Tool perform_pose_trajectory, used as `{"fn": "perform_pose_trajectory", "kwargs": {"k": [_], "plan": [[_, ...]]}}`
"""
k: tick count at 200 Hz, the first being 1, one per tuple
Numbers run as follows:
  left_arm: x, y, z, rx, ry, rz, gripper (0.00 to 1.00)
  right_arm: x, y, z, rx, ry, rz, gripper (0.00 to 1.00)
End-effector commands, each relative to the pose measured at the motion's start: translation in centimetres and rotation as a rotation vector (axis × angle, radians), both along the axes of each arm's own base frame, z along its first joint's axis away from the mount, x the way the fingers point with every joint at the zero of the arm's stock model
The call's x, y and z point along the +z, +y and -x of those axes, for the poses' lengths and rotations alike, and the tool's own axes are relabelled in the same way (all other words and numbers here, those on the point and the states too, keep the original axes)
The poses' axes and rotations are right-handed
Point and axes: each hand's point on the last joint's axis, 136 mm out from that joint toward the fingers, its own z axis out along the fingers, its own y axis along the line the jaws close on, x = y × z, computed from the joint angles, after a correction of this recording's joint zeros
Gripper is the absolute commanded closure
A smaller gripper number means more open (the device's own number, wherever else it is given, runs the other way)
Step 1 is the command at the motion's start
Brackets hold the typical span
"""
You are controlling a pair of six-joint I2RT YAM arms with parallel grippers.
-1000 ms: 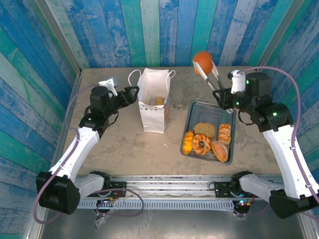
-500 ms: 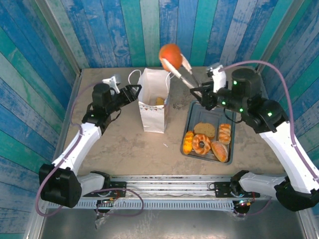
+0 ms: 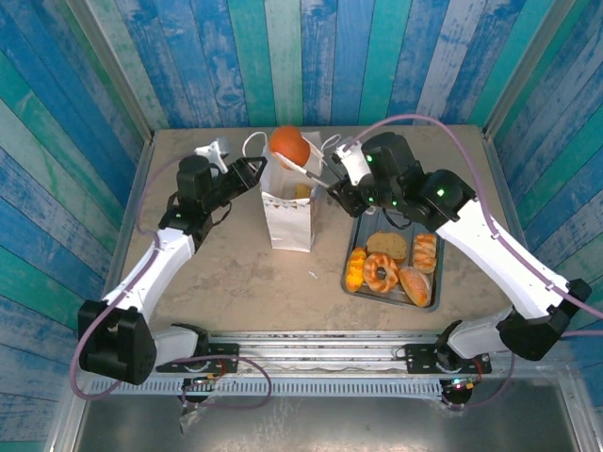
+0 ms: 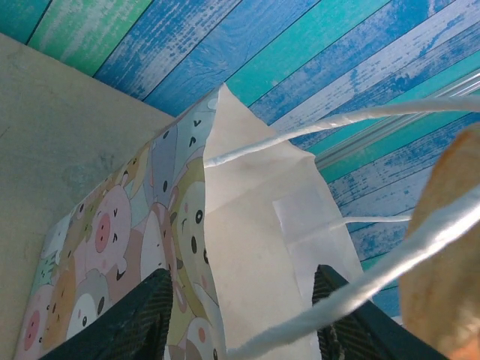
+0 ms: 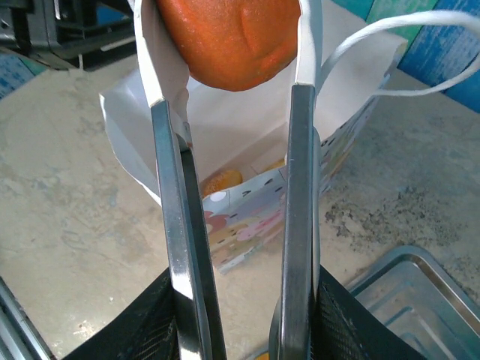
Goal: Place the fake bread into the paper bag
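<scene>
My right gripper (image 3: 335,191) is shut on metal tongs (image 3: 316,169) that pinch a round orange bun (image 3: 289,144) of fake bread just above the open mouth of the white paper bag (image 3: 290,215). In the right wrist view the bun (image 5: 225,37) sits between the tong tips, the tongs (image 5: 300,210) run down into my gripper (image 5: 244,322), and a golden pastry (image 5: 221,180) lies inside the bag (image 5: 247,127). My left gripper (image 3: 252,173) is at the bag's left rim. Its jaws (image 4: 244,274) stand open astride the bag's side wall (image 4: 247,195).
A grey metal tray (image 3: 363,209) right of the bag holds several pastries, among them a brown slice (image 3: 386,246) and a ring doughnut (image 3: 382,271). White cord handles (image 4: 337,304) hang across the left jaws. Blue plank walls close in the table.
My right arm has swung left, carrying the bun in the tongs from behind the tray to over the bag's mouth. The left gripper has edged closer to the bag's rim.
</scene>
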Motion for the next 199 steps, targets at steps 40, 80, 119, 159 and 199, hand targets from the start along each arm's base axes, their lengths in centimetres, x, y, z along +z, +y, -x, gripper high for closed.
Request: {"fn": "perform_pose_trajectory", "kwargs": {"k": [40, 80, 119, 159, 199], "plan": [[-1.9, -0.4, -1.0, -0.013, 0.024, -0.025, 0.56, 0.2, 0.0, -1.8, -0.064, -0.031, 0.048, 0.58], [-2.5, -0.3, -1.1, -0.007, 0.037, -0.042, 0.63, -0.9, -0.6, -2.9, -0.117, -0.021, 0.122, 0.57], [-2.4, -0.2, -1.1, -0.004, 0.033, -0.041, 0.66, -1.8, -0.3, -3.8, -0.130, -0.011, 0.159, 0.56], [-2.3, -0.3, -1.0, -0.008, 0.031, -0.041, 0.67, -2.5, -0.2, -4.0, -0.133, 0.006, 0.176, 0.51], [-2.1, -0.3, -1.0, -0.008, 0.029, -0.037, 0.68, -2.6, 0.0, -4.1, -0.132, 0.008, 0.176, 0.47]]}}
